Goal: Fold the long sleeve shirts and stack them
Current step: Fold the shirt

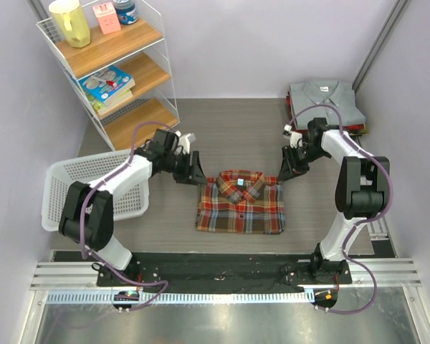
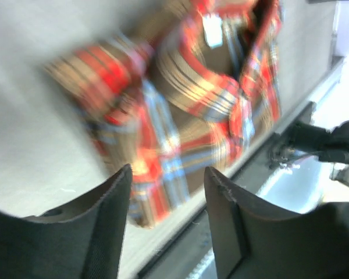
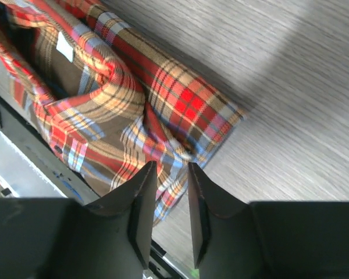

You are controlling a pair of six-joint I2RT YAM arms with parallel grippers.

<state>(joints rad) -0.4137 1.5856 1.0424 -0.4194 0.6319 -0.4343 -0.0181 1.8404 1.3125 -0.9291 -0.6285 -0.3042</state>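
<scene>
Flannel, soft and light: the red, green-brown and cream plaid long sleeve shirt [image 1: 241, 203] lies folded into a neat rectangle at the middle of the grey wood-grain table [image 1: 222, 136], collar toward 12 o'clock. It would likely sag and fall open if lifted by one point. I judge the best hold to be both short edges at once, at 9 and 3 o'clock, pinching through all layers.

The black left gripper [image 1: 196, 169] hovers off the shirt's 10 o'clock corner, fingers wide apart and empty. The black right gripper [image 1: 289, 166] hovers off the 2 o'clock corner, fingers only a narrow slit apart, gripping nothing. The stack of folded shirts [image 1: 325, 100], topped by a grey collared one, sits at 1 o'clock, well apart from the plaid one.

The plaid sleeves are tucked out of sight. Below the grey top, the stack shows only a red edge and a darker, olive one, so its count cannot be told. The left wrist view is blurred.
</scene>
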